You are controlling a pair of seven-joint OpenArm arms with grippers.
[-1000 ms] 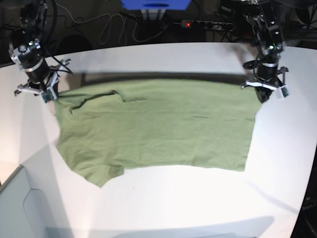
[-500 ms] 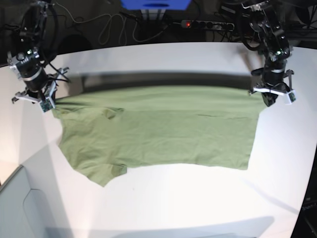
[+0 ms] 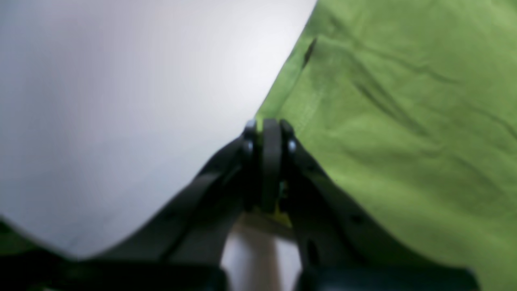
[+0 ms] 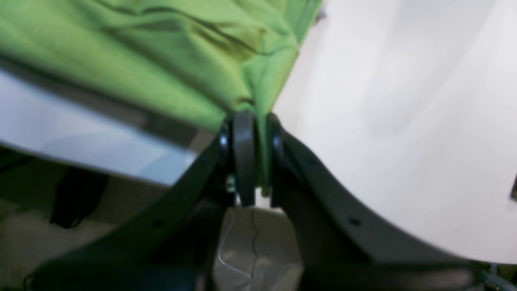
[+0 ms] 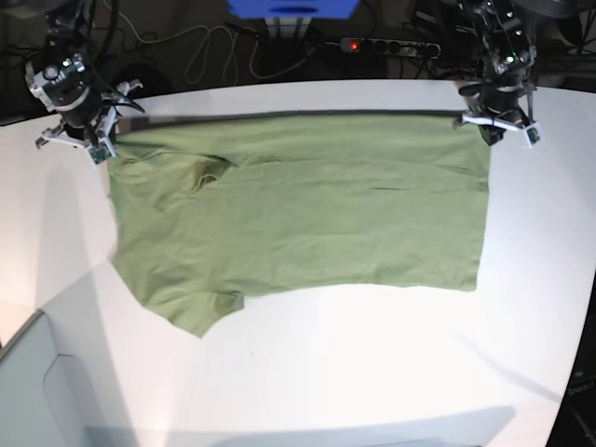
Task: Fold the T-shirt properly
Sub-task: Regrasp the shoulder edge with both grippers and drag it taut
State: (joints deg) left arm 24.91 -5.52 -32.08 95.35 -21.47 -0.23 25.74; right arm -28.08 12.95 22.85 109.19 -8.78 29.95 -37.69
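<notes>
Both hands grip the T-shirt [image 5: 298,214] at its far corners: the left hand [image 5: 494,129] is clamped on the corner at the far right of the base view, and the right hand [image 5: 101,149] is clamped on the corner at the far left. From the left wrist view, the left hand [image 3: 266,129] has its black fingers [image 3: 271,161] pressed together with a fold of green cloth [image 3: 404,121] pinched at their tips, the fabric spreading away to that hand's right while bare white table [image 3: 121,101] lies to its left. From the right wrist view, the right hand [image 4: 248,121] likewise has its fingers [image 4: 242,157] closed tight on a bunched edge of the shirt [image 4: 161,52], which runs off up and to the left of the hand; the white table [image 4: 404,121] fills the area to the hand's right, and below the cloth to the left the table's edge and dim floor beyond it show. Between the two hands the shirt's far edge is stretched in a nearly straight line close to the far edge of the table [image 5: 372,372]. From there the cloth lies spread flat toward the camera, lightly wrinkled, with a short sleeve [image 5: 200,312] jutting out at the near corner below the right hand. Beyond the table, behind the hands, a power strip [image 5: 386,45] with a red light lies among dark cables [image 5: 209,56].
</notes>
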